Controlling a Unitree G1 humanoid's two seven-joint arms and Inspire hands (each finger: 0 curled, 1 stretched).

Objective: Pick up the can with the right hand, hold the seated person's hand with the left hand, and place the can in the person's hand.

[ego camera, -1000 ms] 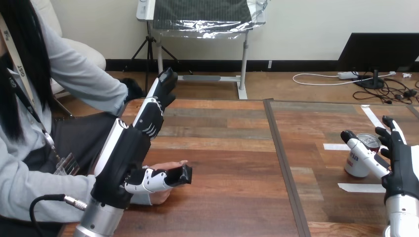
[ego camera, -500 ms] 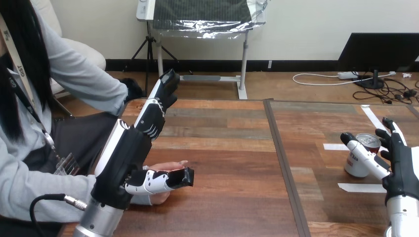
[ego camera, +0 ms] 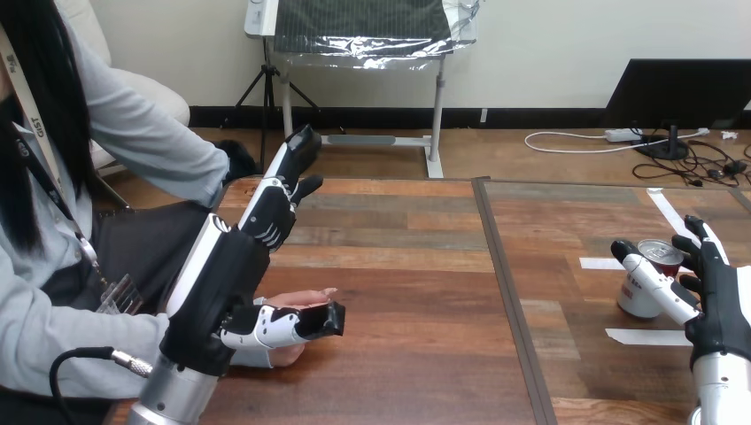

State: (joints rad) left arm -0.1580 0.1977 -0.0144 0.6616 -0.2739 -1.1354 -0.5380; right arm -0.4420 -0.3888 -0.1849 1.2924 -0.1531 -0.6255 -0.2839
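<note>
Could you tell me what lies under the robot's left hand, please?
The person's hand, on the table, fingertips showing past the left hand's thumb; the rest is mostly covered.

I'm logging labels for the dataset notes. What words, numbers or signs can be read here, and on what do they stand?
Can: red lettering down its white side, too small and blurred to read, and partly behind the right hand.
White tape strips on the table: no writing to be seen.
Left hand: no lettering to be made out.
</note>
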